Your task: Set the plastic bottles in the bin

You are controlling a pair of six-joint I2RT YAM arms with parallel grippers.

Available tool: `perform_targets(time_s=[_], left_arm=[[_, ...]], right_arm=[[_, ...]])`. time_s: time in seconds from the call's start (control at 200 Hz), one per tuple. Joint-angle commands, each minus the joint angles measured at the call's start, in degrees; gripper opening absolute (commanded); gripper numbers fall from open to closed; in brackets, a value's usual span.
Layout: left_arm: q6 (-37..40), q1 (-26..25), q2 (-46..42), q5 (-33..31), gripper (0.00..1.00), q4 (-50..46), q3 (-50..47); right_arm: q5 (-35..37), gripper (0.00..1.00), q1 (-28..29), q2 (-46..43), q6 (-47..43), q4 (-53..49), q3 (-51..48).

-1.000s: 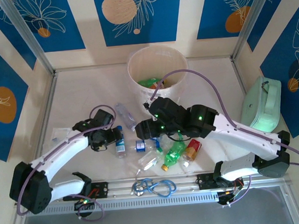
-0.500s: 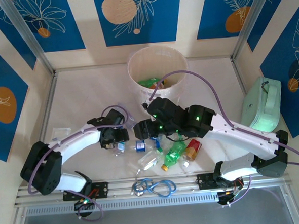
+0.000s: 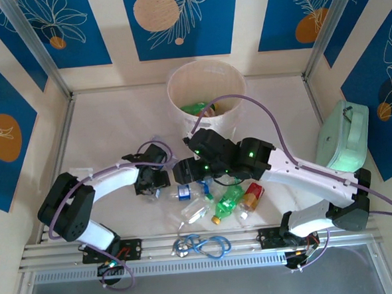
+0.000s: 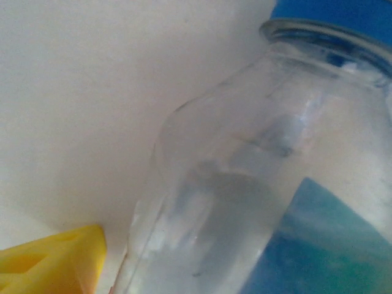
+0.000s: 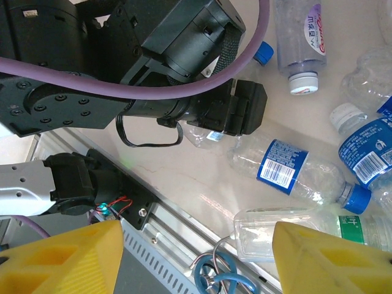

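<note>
**Inspector:** Plastic check: is the left gripper [image 3: 153,183] clamping the clear bottle [image 4: 257,184]?

**Operator:** Cannot tell; it is crowding the shoulder. Advising a mid-body hold before lifting toward the bin [image 3: 181,114], standing at twelve o'clock. Right gripper [image 5: 196,226] is hovering, jaws apart.

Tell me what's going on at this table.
Two robot arms are moving plastic bottles off the table into the bin, where a few already lie. The left tool is down against a clear blue-labelled bottle; whether it grips it is unclear. The right tool hangs open above the loose pile.
</note>
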Motion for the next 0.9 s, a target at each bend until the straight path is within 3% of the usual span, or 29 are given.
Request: perform_targets(time_s=[0.0, 0.36, 0.695, 0.895], left_arm=[[-0.02, 0.75, 0.11, 0.1, 0.78, -0.49, -0.93], [0.01, 1.52, -3.69, -1.13, 0.68, -3.32, -0.61], [-1.05, 3.12, -13.74, -3.4, 0.65, -7.89, 0.4], [-3.92, 7.15, -21.97, 4.08, 0.64, -6.91, 0.23]], right_arm=[[-0.79, 0.64, -0.23, 0.17, 0.97, 0.04, 1.14], [-0.13, 0.6, -0.35, -0.97, 1.28, -0.06, 0.38], [-0.75, 0.6, -1.37, -1.14, 0.54, -0.52, 2.13], [-2.29, 0.6, -1.21, -0.29, 0.49, 0.37, 3.71]])
